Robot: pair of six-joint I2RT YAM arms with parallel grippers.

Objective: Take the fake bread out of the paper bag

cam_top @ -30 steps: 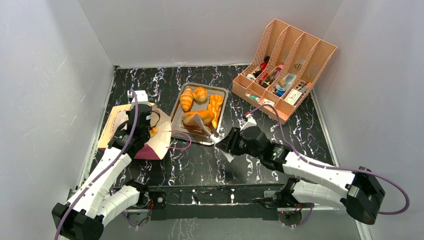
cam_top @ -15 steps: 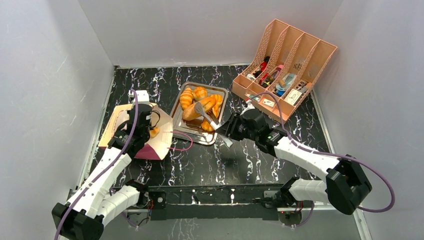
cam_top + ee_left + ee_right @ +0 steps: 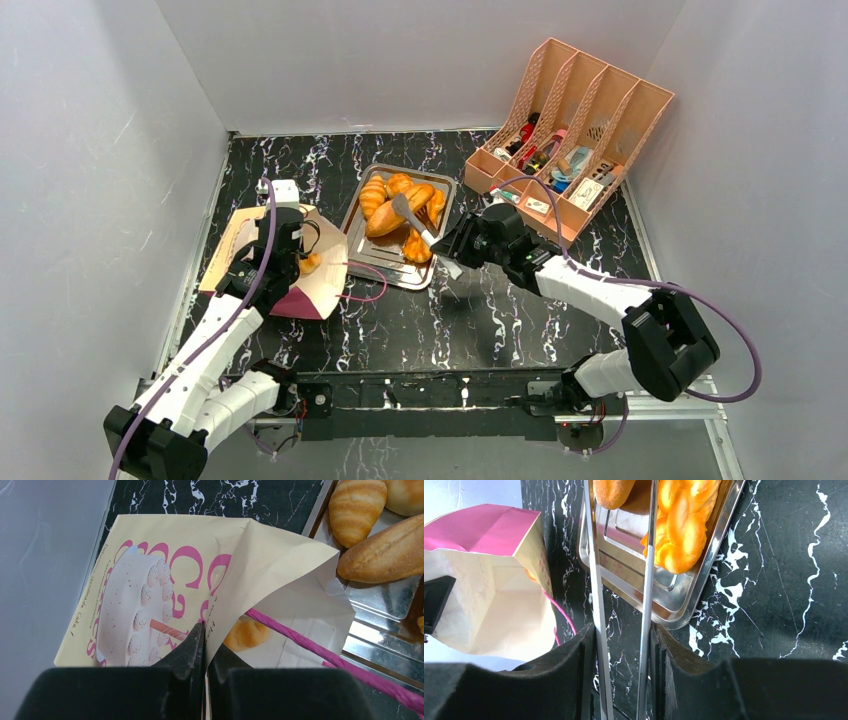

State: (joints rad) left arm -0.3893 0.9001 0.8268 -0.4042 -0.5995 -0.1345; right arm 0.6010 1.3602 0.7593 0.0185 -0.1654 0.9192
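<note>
The paper bag (image 3: 250, 250) lies on its side at the left, mouth toward the tray. My left gripper (image 3: 205, 630) is shut on the bag's (image 3: 150, 580) upper mouth edge and holds it up. A small roll (image 3: 245, 634) shows inside. My right gripper (image 3: 624, 635) is shut on metal tongs (image 3: 596, 580), whose tips reach over the steel tray (image 3: 385, 265). The long baguette (image 3: 398, 210) sits between the tong tips (image 3: 405, 212). A croissant (image 3: 372, 193), a round roll (image 3: 400, 182) and a braided loaf (image 3: 681, 525) lie on the tray.
A peach file rack (image 3: 570, 130) with small items stands at the back right. The bag's pink cord handle (image 3: 365, 285) trails onto the black marble table between bag and tray. Grey walls close in the left, back and right sides.
The right arm has swung the tongs and the baguette from the tray's near end toward its far end. The left gripper and the bag have not moved.
</note>
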